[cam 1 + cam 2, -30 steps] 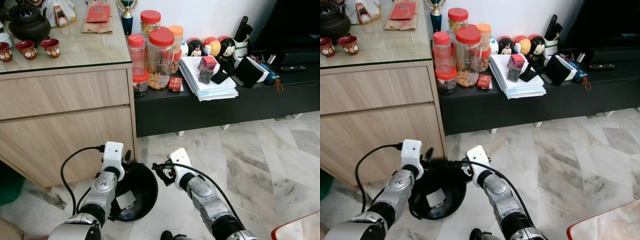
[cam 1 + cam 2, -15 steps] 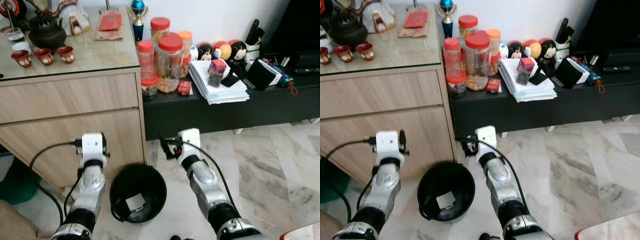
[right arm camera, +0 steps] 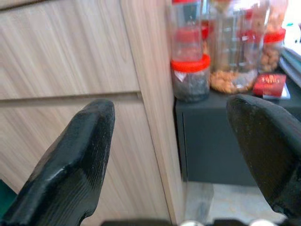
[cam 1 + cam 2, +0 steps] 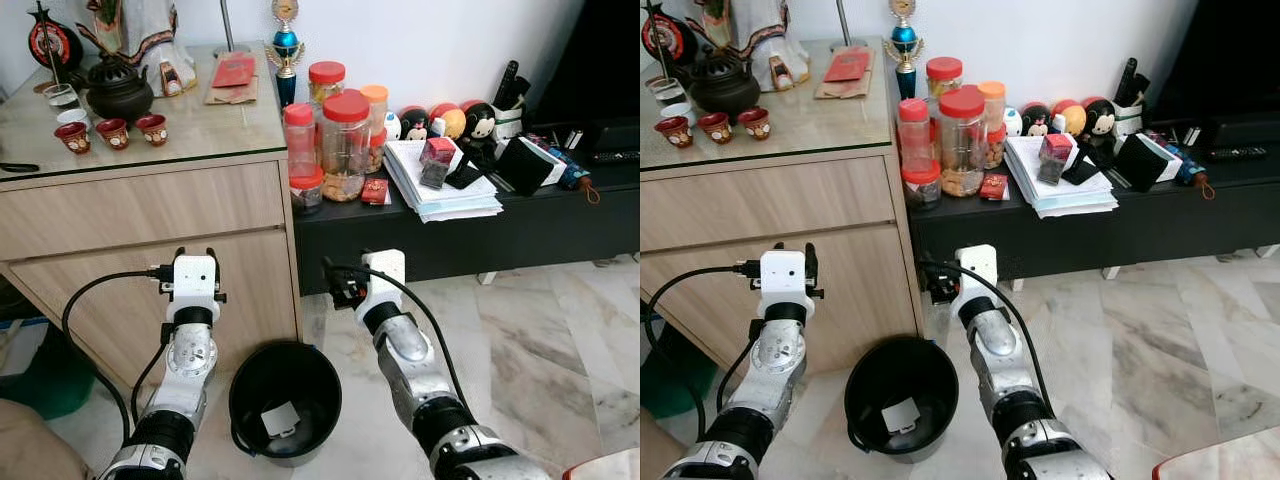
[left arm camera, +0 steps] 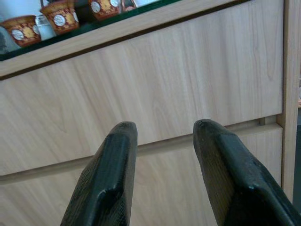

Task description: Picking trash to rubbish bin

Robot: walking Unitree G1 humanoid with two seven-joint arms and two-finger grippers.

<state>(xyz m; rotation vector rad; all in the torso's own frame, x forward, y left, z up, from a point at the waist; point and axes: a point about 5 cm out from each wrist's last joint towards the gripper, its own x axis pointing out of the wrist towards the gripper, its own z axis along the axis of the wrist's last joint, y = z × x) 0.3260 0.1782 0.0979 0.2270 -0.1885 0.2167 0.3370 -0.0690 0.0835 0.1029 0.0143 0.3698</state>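
A black round bin [image 4: 300, 370] stands on the marble floor in front of the wooden cabinet. A white scrap of paper [image 4: 281, 418] lies at its bottom. My left gripper [image 4: 195, 254] is raised above and to the left of the bin, facing the drawer fronts. Its fingers [image 5: 117, 155] are open with nothing between them. My right gripper [image 4: 335, 281] hovers above the bin's right side, near the cabinet's corner. It is open wide, its fingers [image 3: 89, 136] holding nothing.
The wooden cabinet [image 4: 130, 210] carries a teapot and small cups on its glass top. A low black bench [image 4: 480, 235] to the right holds red-lidded jars [image 4: 345, 140], papers and toys. Marble floor [image 4: 540, 330] lies open on the right. A green object [image 4: 50, 380] sits far left.
Both grippers have risen from the bin's rim and now stand higher, facing the cabinet. The whole picture has shifted as the camera moved. The bin and its paper stay put.
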